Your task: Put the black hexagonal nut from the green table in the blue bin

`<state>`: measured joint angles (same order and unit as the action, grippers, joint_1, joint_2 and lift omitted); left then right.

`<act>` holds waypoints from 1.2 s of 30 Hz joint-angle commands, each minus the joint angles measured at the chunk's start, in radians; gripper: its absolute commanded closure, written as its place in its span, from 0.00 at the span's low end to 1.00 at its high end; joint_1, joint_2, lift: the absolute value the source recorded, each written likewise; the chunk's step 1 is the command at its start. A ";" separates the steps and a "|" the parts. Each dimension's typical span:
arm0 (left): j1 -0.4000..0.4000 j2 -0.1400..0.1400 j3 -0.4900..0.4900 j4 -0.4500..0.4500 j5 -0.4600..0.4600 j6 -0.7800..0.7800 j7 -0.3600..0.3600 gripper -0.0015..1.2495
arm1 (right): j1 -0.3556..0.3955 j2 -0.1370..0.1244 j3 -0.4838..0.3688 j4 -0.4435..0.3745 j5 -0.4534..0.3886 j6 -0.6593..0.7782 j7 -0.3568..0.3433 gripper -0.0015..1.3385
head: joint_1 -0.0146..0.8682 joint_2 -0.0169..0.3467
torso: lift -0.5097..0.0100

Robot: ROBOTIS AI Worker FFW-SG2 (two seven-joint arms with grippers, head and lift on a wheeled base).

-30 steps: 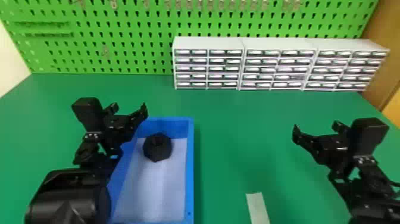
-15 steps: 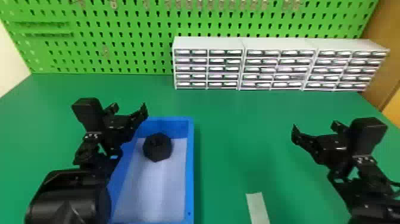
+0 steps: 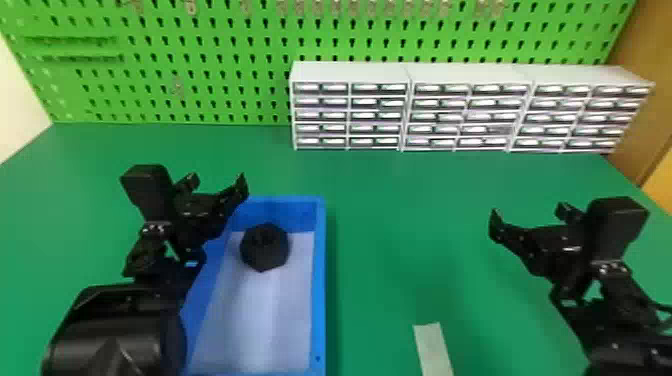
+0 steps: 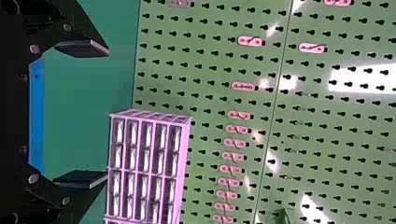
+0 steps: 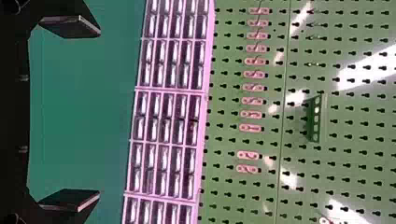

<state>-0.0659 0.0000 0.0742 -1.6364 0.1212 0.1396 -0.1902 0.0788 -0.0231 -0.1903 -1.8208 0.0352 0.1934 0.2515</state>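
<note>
The black hexagonal nut (image 3: 265, 247) is resting inside the blue bin (image 3: 318, 300), toward its far end, presumably because we are viewing a completed placement. The left gripper (image 4: 107, 113) and right gripper (image 5: 99, 113) are hovering empty, fingers spread. We are finding the nut to the first's near right, well left of the second.

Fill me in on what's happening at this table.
Neither gripper is holding anything. The black hexagonal nut sits inside the blue bin, toward its far end, so the task looks done. The left gripper is open beside the bin; the right gripper is open over the table's right side.
</note>
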 commanded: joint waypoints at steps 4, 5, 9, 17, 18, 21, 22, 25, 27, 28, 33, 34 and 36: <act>0.000 -0.003 -0.001 0.001 0.000 0.000 -0.002 0.26 | -0.001 0.000 0.002 0.000 0.000 0.000 0.000 0.07 | 0.79 0.19 | 0.79; 0.000 -0.003 0.001 0.001 0.000 0.000 -0.002 0.26 | -0.001 0.000 0.002 0.000 0.000 0.000 0.000 0.07 | 0.79 0.19 | 0.79; -0.002 -0.003 -0.001 0.000 0.000 0.000 -0.002 0.26 | -0.001 -0.001 0.003 0.000 0.000 0.000 0.000 0.07 | 0.79 0.19 | 0.79; 0.000 -0.003 -0.002 0.000 0.000 0.000 0.000 0.26 | -0.001 -0.001 0.005 0.000 0.002 0.000 0.000 0.07 | 0.79 0.19 | 0.79; 0.000 -0.003 -0.002 0.000 0.000 0.000 0.000 0.26 | -0.001 -0.001 0.005 0.000 0.002 0.000 0.000 0.07 | 0.79 0.19 | 0.79; 0.002 -0.003 -0.002 0.000 0.003 0.000 0.000 0.26 | 0.001 -0.001 0.005 0.000 0.002 0.000 0.000 0.07 | 0.79 0.19 | 0.79; 0.002 -0.003 -0.002 0.000 0.003 0.000 0.000 0.26 | 0.001 -0.001 0.005 0.000 0.002 0.000 0.000 0.07 | 0.79 0.19 | 0.79; 0.002 -0.003 -0.002 0.000 0.003 0.000 -0.002 0.26 | 0.001 -0.001 0.005 0.000 0.000 0.000 0.000 0.07 | 0.79 0.19 | 0.79; 0.002 -0.003 -0.002 0.000 0.003 0.000 0.000 0.26 | 0.001 -0.001 0.005 0.000 0.000 0.001 0.000 0.07 | 0.79 0.19 | 0.79; 0.002 -0.003 -0.002 0.000 0.003 0.000 0.000 0.26 | 0.001 -0.001 0.005 0.000 0.000 0.001 0.000 0.07 | 0.79 0.19 | 0.79; 0.000 -0.003 -0.002 0.000 0.003 0.000 -0.002 0.26 | -0.001 -0.001 0.005 0.000 0.000 0.001 0.000 0.07 | 0.79 0.19 | 0.79; 0.000 -0.003 -0.002 0.000 0.003 0.000 0.000 0.26 | -0.001 -0.001 0.005 0.000 0.000 0.001 0.000 0.07 | 0.79 0.19 | 0.79; 0.000 -0.003 -0.002 0.000 0.003 0.000 0.000 0.26 | -0.001 -0.003 0.005 0.000 0.000 0.001 0.000 0.07 | 0.79 0.19 | 0.79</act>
<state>-0.0653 0.0000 0.0721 -1.6364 0.1242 0.1396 -0.1909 0.0787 -0.0246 -0.1856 -1.8208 0.0353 0.1943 0.2515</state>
